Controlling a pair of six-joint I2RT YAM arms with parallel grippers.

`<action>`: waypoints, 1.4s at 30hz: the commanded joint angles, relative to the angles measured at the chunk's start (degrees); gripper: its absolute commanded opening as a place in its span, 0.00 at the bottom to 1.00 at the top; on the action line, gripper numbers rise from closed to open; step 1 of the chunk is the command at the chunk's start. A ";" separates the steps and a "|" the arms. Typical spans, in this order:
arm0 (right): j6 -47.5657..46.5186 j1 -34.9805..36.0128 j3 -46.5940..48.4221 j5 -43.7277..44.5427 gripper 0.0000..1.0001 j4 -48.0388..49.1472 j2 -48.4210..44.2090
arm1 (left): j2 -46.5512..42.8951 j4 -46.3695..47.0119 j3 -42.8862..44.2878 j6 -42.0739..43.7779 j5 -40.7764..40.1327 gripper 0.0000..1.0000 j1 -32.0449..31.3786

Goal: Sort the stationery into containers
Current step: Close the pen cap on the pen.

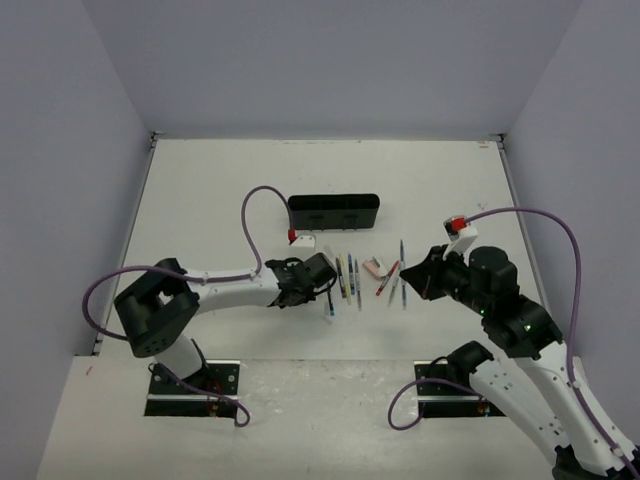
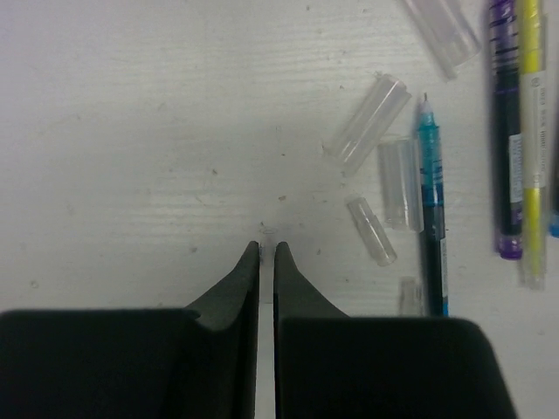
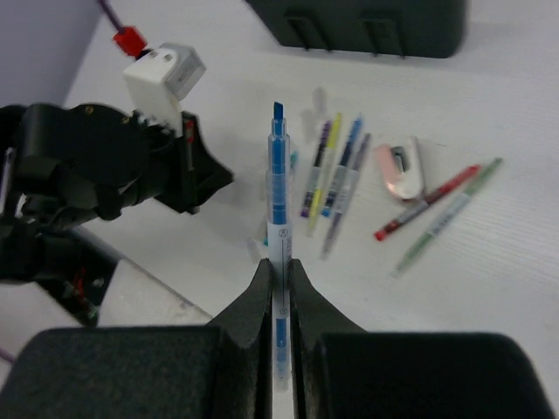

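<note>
Black tray (image 1: 333,211) contents unclear, right claw (image 3: 278,266) grasping blue pen (image 3: 278,175), left claw (image 2: 267,249) clenched

- black tray (image 3: 367,22): far part cut off by the right wrist view's top edge.
- blue pen (image 3: 278,201), nearer than the tray: rear end visible past the right gripper's fingertips.
- teal pen (image 2: 431,201): lower end hidden behind the left gripper (image 2: 267,247).
- purple pen (image 2: 504,131), yellow pen (image 2: 530,157): blurred, tops cut off.

white table (image 1: 220,170), scuffed surface; pale lavender walls (image 1: 330,60) on three sides
</note>
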 commanded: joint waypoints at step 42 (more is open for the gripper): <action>7.06 27.35 -17.43 3.50 0.00 53.63 4.36 | -37.43 63.64 -14.66 20.98 23.03 0.00 -0.49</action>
